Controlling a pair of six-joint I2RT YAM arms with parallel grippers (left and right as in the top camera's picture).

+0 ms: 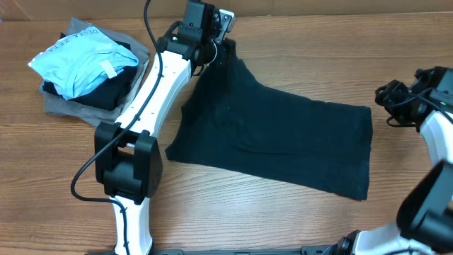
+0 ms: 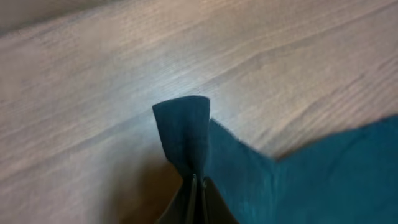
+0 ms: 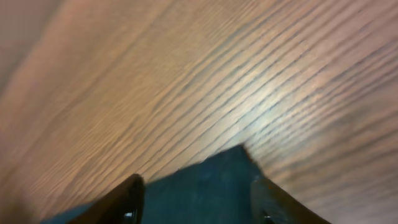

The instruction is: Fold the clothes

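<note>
Black, soft fabric: the T-shirt (image 1: 283,142) lies spread on the bench (image 1: 304,42) between the two end effectors. The left end effector (image 2: 198,186) is pinched tight on a raised fold at its corner. The right end effector (image 3: 198,202) stands with jaws apart, another corner just ahead between them, ungripped. Light and limp, the T-shirt will likely sag and drag; corners and hems look the best holds.
</note>
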